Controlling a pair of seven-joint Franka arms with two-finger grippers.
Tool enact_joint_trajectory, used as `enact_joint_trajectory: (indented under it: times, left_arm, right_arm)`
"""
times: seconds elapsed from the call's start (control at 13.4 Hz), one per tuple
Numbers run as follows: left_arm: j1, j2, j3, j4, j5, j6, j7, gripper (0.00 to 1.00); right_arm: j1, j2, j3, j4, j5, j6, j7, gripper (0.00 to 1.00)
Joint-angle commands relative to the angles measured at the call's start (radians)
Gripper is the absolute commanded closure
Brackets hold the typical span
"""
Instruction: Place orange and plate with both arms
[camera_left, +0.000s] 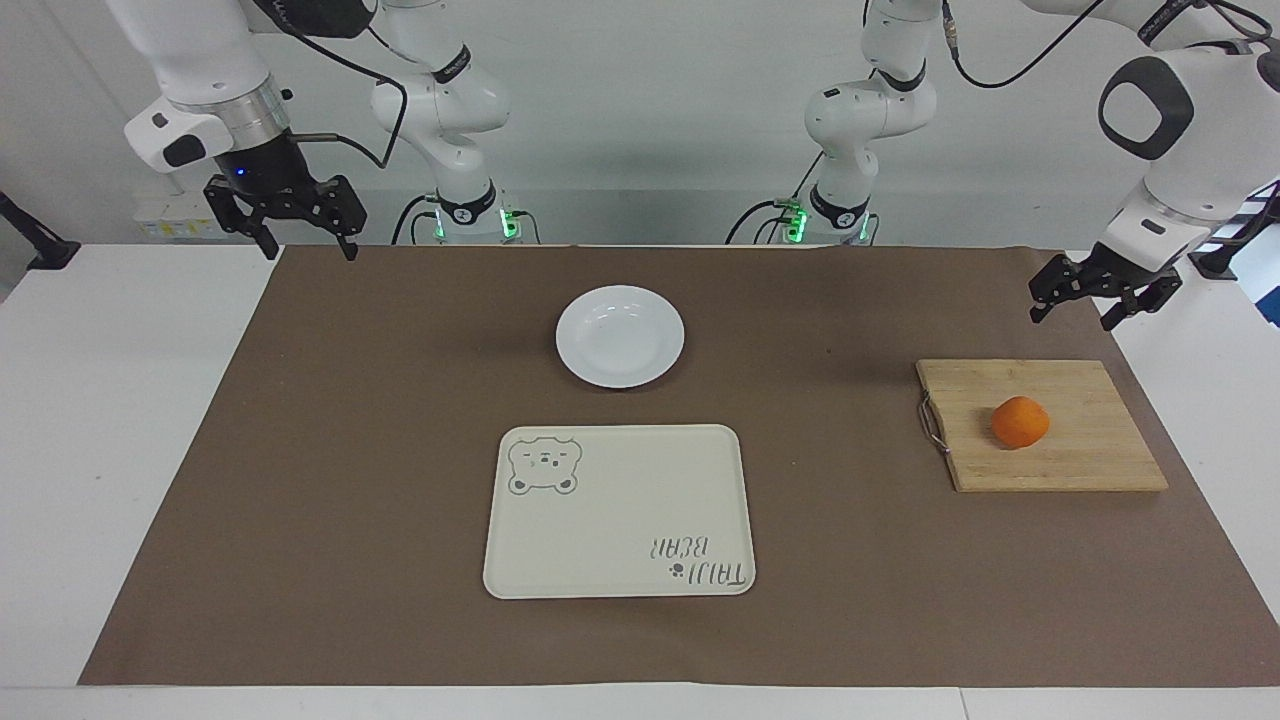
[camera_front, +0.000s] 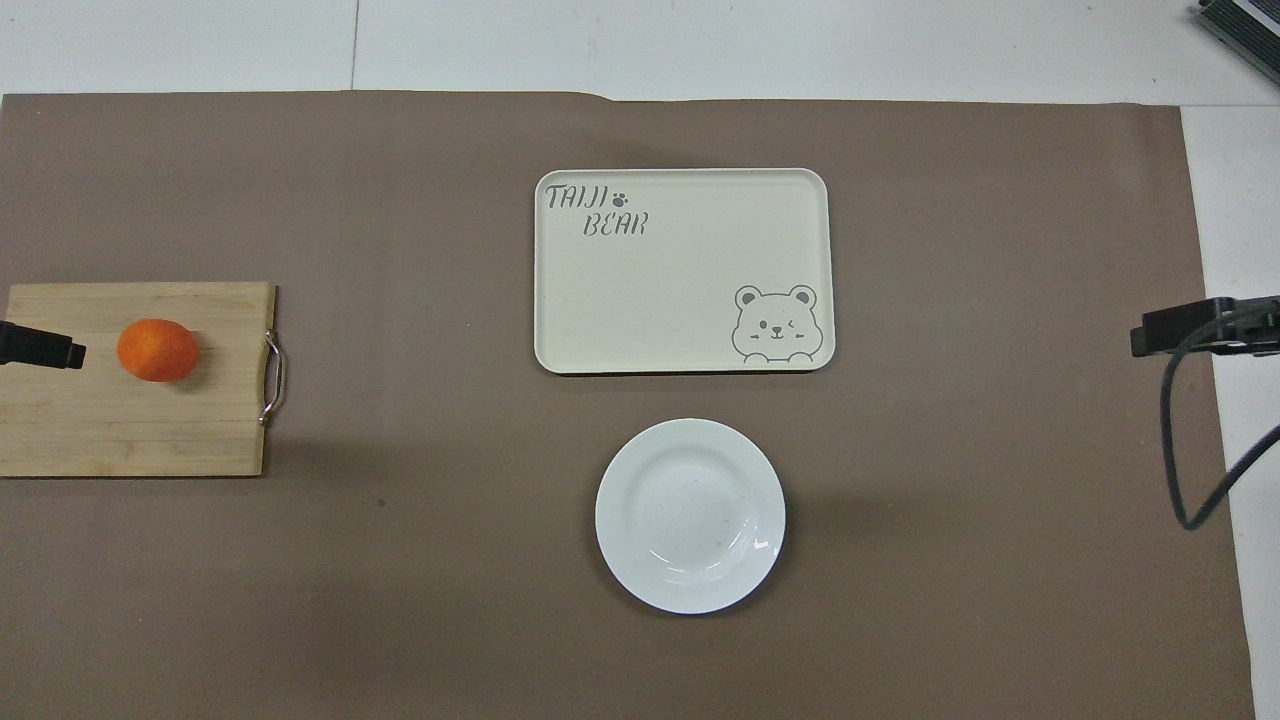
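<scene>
Counter (camera_left: 120, 450): white, largely covered by a brown paper mat (camera_left: 300, 480); its ends are cut off in both views.

Tray (camera_left: 620, 511): rectangular, cream, bear drawing and "TAIJI BEAR" lettering, flat on the mat at mid-counter, farther from the robots than the plate. Nothing on it.

Cutting board (camera_left: 1040, 425): bamboo, with a metal handle (camera_left: 931, 423) on the edge facing the tray; lies toward the left arm's end. In the overhead view its outer end is cut off at the frame edge.

Plate (camera_left: 620, 336): round, glossy white, shallow, wide rim; on the mat, nearer to the robots than the tray and apart from it. Empty.

Orange (camera_left: 1020, 421): small, round, resting on the cutting board, well apart from plate and tray.

Left gripper (camera_left: 1104, 298): raised over the board's outer part, clear of the orange; jaws apart, holding nothing. Overhead, only a black tip shows.

Right gripper (camera_left: 301, 240): raised over the mat near its side edge at the right arm's end, waiting; jaws apart, holding nothing. Overhead, partly cut off, a cable looping across it.
</scene>
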Motion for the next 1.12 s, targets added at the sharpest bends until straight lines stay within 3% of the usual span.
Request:
enact_joint_trajectory:
  times: [0.0, 0.52, 0.82, 1.04]
  left_arm:
    - [0.03, 0.014, -0.009, -0.031, 0.014, 0.063, 0.028, 0.0]
    - [0.04, 0.167, -0.009, -0.039, 0.014, 0.191, 0.034, 0.0]
    - [0.039, 0.193, -0.009, -0.146, 0.014, 0.338, 0.031, 0.0]
    - [0.04, 0.218, -0.009, -0.168, 0.013, 0.375, 0.03, 0.0]
  right_arm:
    - [0.001, 0.002, 0.002, 0.007, -0.009, -0.012, 0.02, 0.0]
    - [0.001, 0.002, 0.002, 0.007, -0.009, -0.012, 0.02, 0.0]
    - [0.001, 0.002, 0.002, 0.007, -0.009, -0.012, 0.02, 0.0]
    - [0.001, 0.002, 0.002, 0.007, -0.009, -0.012, 0.02, 0.0]
